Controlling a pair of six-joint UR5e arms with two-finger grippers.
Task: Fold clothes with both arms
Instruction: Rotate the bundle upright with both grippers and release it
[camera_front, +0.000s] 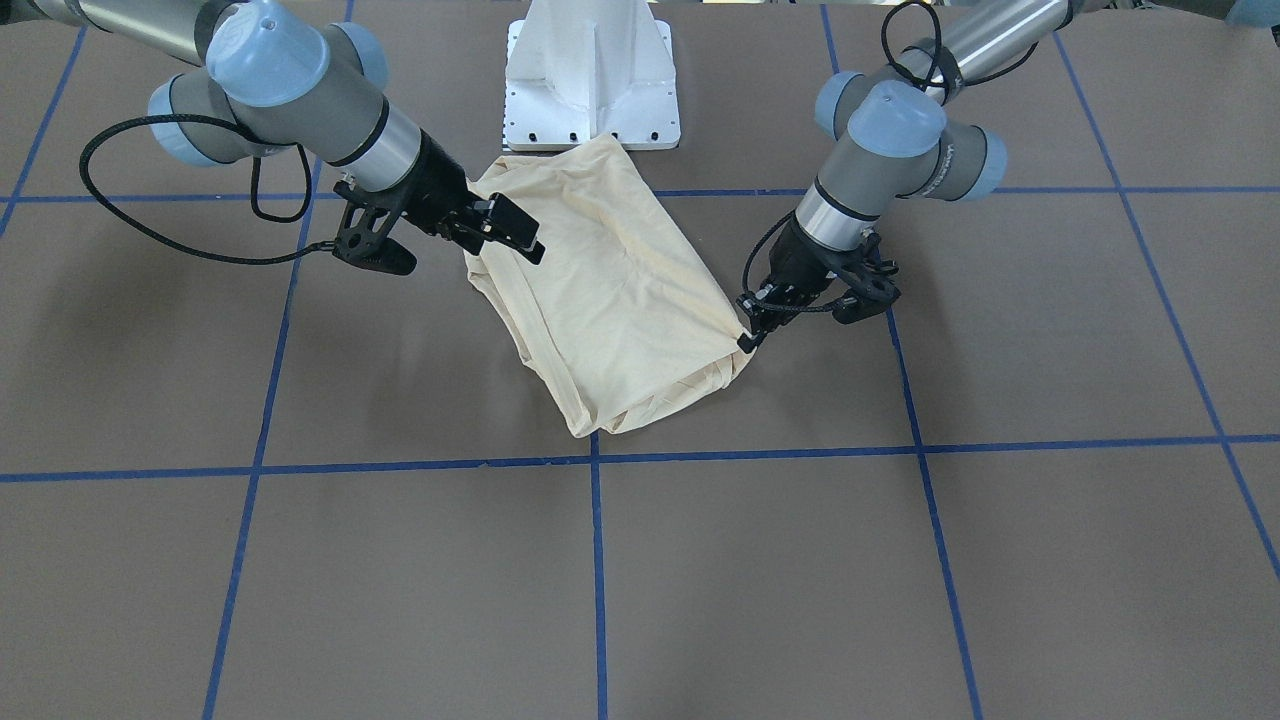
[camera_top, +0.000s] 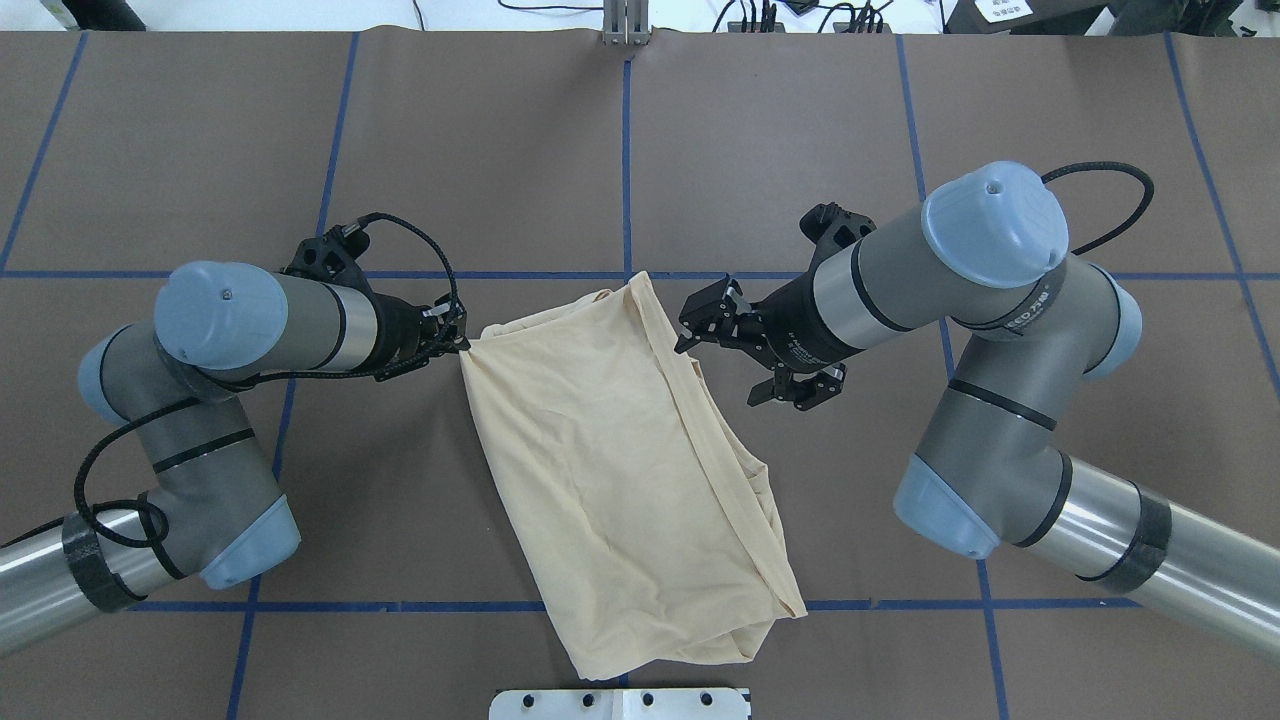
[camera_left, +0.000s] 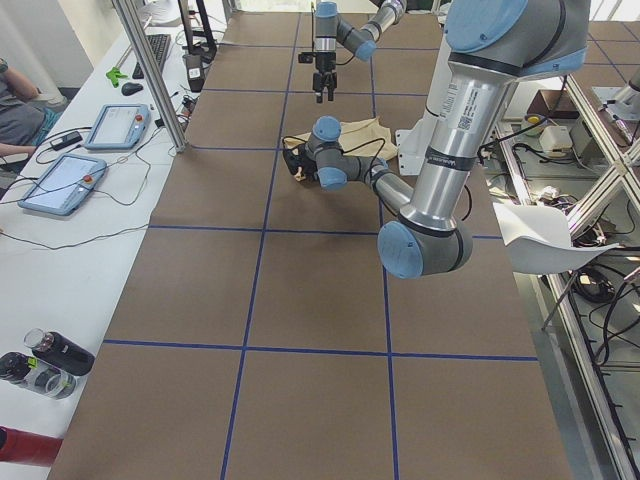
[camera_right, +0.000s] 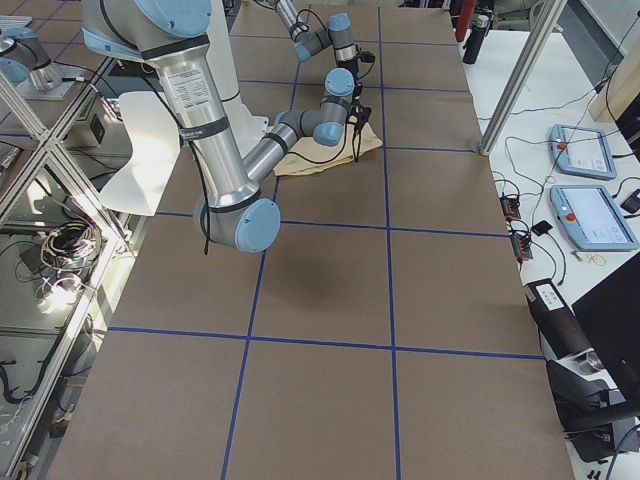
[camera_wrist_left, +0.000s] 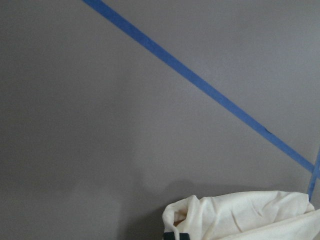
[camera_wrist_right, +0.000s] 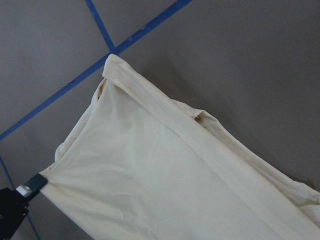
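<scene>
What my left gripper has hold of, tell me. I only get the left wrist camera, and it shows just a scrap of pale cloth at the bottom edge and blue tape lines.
Observer: In the overhead view, the left gripper is shut on one corner of the shirt, the corner away from the robot's base.
Operator: Now report the right gripper.
Observer: The right gripper is open beside the shirt's opposite long edge and holds nothing.
</scene>
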